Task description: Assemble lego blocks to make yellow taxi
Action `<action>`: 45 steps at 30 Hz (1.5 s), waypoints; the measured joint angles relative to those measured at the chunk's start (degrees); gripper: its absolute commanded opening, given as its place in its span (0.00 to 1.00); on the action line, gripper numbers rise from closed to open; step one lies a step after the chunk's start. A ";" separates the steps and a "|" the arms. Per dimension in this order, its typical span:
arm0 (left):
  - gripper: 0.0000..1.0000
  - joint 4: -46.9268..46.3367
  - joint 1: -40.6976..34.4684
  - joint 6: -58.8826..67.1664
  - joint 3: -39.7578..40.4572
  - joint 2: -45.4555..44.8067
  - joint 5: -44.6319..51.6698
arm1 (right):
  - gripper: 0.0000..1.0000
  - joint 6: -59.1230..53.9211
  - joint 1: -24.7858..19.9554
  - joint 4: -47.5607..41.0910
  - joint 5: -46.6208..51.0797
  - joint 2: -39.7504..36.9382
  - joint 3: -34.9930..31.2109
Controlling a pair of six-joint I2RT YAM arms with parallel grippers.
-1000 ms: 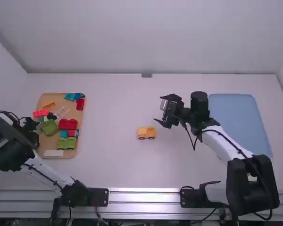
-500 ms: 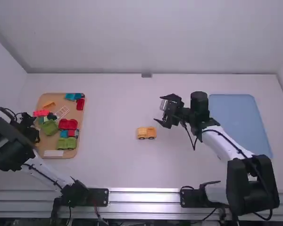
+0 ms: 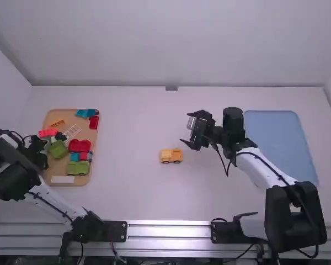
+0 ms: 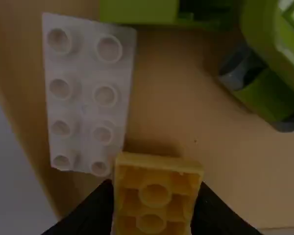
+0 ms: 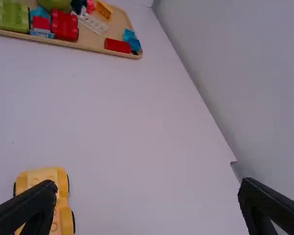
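Note:
The left gripper (image 3: 37, 150) is over the near-left part of the wooden tray. In the left wrist view my left gripper (image 4: 154, 210) is closing on a yellow block (image 4: 156, 194), its hollow underside showing, beside a white block (image 4: 86, 95). A yellow car base with black wheels (image 3: 171, 156) stands on the middle of the table; in the right wrist view this yellow base (image 5: 43, 177) lies at the lower left. My right gripper (image 3: 188, 131) hangs to the right of and beyond the base, and in the right wrist view the right gripper (image 5: 149, 203) is open with its fingers wide apart.
The wooden tray (image 3: 92, 144) holds several loose pieces: a green vehicle base (image 3: 78, 168), a red piece (image 3: 80, 146), a white lattice piece (image 3: 72, 131) and an orange-yellow piece (image 3: 57, 122). A blue mat (image 3: 281, 143) lies at the right.
Within the last second my left gripper has shifted slightly around the tray's left edge. The right arm and the yellow base have kept their places.

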 measured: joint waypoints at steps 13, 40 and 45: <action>0.31 -0.81 -0.02 -0.04 0.00 0.00 -2.60 | 0.99 -0.02 0.00 -0.02 0.00 0.00 0.00; 0.12 -16.17 -6.36 -10.54 12.33 -13.31 13.77 | 0.99 21.70 -0.79 21.16 -3.19 0.07 -0.02; 0.09 -14.01 -15.74 -8.28 12.33 -22.21 20.28 | 0.99 29.86 -1.20 25.49 -3.32 2.47 0.83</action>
